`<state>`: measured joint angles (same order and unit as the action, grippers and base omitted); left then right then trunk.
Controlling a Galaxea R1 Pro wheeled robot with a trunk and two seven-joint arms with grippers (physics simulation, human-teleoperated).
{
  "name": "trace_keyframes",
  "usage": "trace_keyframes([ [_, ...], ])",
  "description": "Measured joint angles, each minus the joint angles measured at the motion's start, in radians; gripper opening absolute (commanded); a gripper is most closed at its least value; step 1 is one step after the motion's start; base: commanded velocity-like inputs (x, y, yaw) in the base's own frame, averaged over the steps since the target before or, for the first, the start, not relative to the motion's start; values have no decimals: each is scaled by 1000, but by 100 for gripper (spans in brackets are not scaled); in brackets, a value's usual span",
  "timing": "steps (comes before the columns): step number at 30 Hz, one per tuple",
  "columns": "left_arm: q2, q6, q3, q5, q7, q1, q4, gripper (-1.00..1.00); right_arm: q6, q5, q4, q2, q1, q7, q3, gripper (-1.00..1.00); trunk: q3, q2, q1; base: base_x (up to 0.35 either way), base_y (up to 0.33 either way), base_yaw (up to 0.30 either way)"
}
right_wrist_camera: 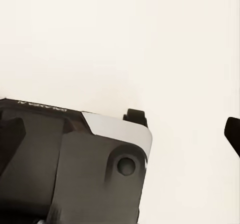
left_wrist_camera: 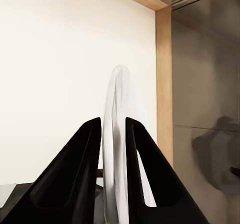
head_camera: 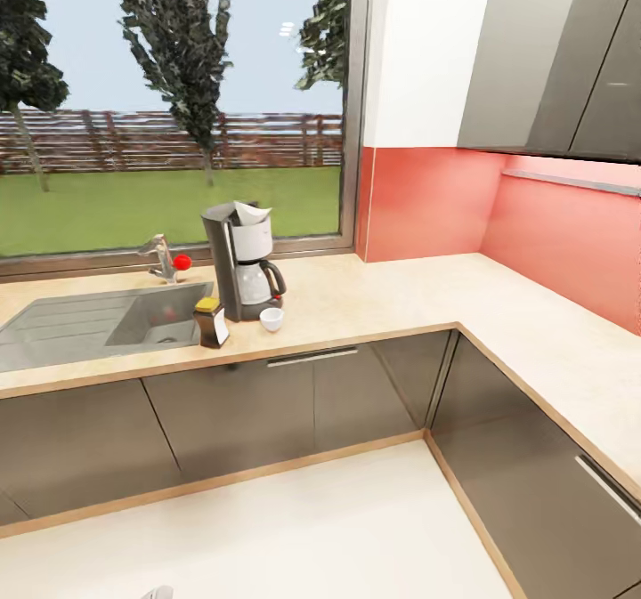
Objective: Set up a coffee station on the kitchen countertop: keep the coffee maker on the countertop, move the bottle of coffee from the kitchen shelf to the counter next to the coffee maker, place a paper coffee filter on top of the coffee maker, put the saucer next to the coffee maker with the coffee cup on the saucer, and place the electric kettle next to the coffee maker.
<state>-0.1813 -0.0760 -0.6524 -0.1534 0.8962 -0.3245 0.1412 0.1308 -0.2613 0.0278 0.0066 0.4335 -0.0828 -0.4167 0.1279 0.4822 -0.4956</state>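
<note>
Saucer sits edge-on, pinched by left gripper; head view shows countertop.

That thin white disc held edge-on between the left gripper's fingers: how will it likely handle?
The saucer looks rigid and thin, probably light. Pinched edge-on between the left gripper fingers, its smooth surface may slip or pivot. It is probably fragile if dropped on the floor.

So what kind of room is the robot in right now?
A home kitchen, it seems: an L-shaped countertop with a built-in sink and faucet, a coffee maker beside it, and grey cabinets underneath.
</note>
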Motion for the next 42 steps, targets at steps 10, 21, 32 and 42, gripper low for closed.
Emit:
trace_keyframes([
  [10,0,-1,0,0,0,0,0,-100,-17,14,0,0,-2,1,0,100,0,0,0,0,-233,0],
  [21,-2,-4,-6,3,16,-5,16,-100,-29,12,0,3,-2,2,0,100,0,0,0,0,-14,0],
  [32,10,-134,-8,6,85,-181,36,-100,-67,11,0,4,-13,3,-1,100,0,0,0,0,0,0],
  [42,121,-199,3,-5,81,-374,37,-100,-68,11,0,4,-14,3,0,100,0,0,0,0,0,0],
])
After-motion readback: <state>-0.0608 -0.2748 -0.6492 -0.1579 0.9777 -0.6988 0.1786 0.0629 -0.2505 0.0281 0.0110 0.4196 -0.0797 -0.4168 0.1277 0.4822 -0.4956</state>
